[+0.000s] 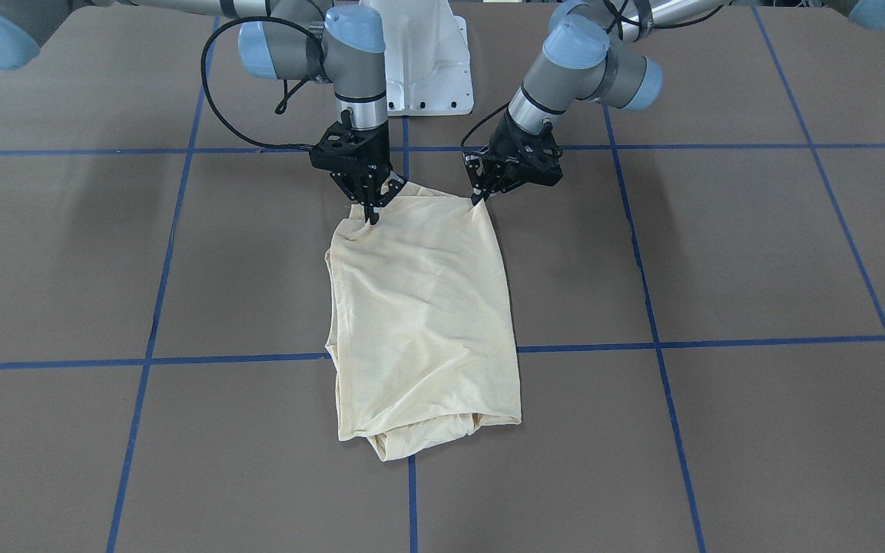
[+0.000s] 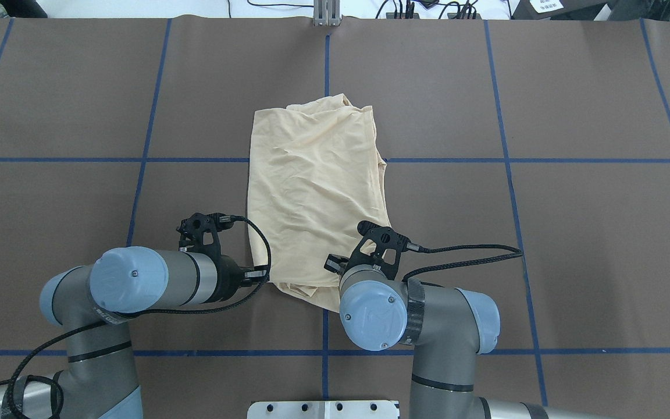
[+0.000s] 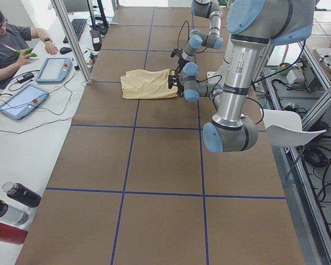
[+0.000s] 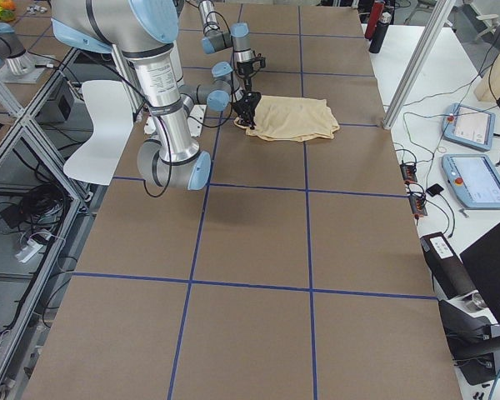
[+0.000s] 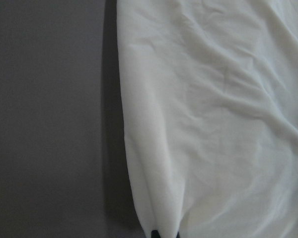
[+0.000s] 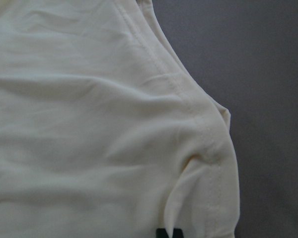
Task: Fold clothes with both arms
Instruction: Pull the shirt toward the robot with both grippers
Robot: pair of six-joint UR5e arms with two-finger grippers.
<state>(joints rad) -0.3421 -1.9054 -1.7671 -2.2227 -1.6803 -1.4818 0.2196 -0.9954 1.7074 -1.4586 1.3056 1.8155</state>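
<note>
a: where's the t-shirt (image 1: 421, 307)?
b: it's folded into an oblong in the middle of the brown surface (image 1: 719, 253), lying across a blue tape line (image 1: 719, 339).
a: and the hands?
b: the front-facing view shows them best. the left hand (image 1: 478, 198) is pinched tight on one robot-side corner, and the right hand (image 1: 372, 216) is still closing on the other. the cloth peaks up at both hands. from overhead the wrists cover the fingertips, so the grip can't be read there.
a: wrist cameras?
b: each shows pale cloth running down to dark fingertips (image 5: 154, 233) at the bottom edge. the right one also shows a stitched hem (image 6: 203, 134).
a: far end?
b: in the front view the layers there gape open.
</note>
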